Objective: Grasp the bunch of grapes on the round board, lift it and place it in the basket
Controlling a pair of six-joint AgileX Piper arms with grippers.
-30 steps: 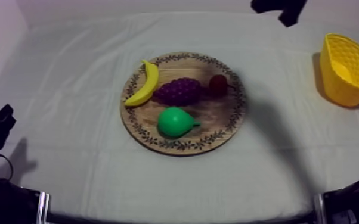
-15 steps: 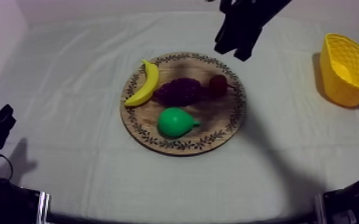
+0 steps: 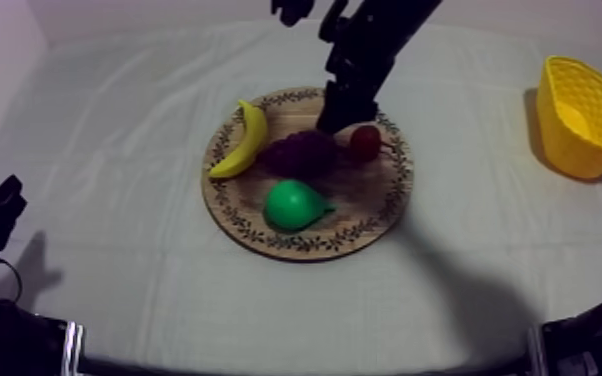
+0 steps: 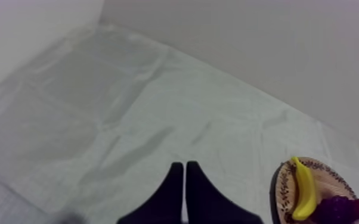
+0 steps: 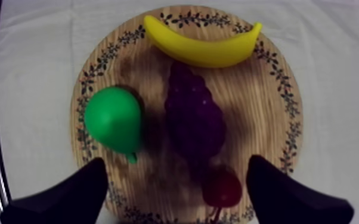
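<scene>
The purple bunch of grapes (image 3: 303, 152) (image 5: 195, 116) lies in the middle of the round wooden board (image 3: 365, 232) (image 5: 283, 83). My right gripper (image 3: 311, 60) (image 5: 176, 164) hangs above the board, open. One finger stands off each side of the grapes and neither touches them. The yellow basket (image 3: 580, 115) stands at the table's right edge with nothing visible in it. My left gripper (image 3: 0, 205) (image 4: 185, 170) rests low at the left, shut on nothing, with the grapes (image 4: 337, 208) far off.
On the board a banana (image 3: 243, 140) (image 5: 203, 44) lies along the left rim, a green pear (image 3: 293, 205) (image 5: 113, 119) sits in front of the grapes, and a small red fruit (image 3: 366, 142) (image 5: 222, 187) sits close to their right. Bare cloth separates board and basket.
My right arm has swung in from the upper right and come over the board. Its gripper has gone from shut to wide open. The fruit and the left arm have not moved.
</scene>
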